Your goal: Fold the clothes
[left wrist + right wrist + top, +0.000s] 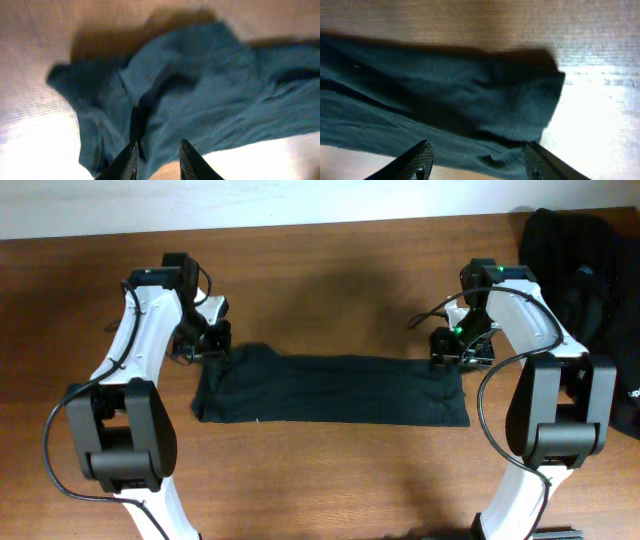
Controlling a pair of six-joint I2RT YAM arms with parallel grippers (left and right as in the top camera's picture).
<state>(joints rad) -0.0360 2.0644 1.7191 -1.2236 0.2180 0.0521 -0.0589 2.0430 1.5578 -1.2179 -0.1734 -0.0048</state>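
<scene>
One black garment (330,390) lies folded into a long strip across the middle of the table. My left gripper (205,340) hovers over the strip's rumpled left end (165,85), jaws slightly apart, with only cloth and table below them (159,152). Above the right end (520,100) my right gripper (458,350) stands open wide (477,152), gripping nothing. More black clothes (575,265) are heaped at the back right corner of the table.
The wooden table (330,290) shows bare in front of and behind the strip. The heap of clothes sits close to the right arm's forearm. The left arm's base (120,430) stands at the front left.
</scene>
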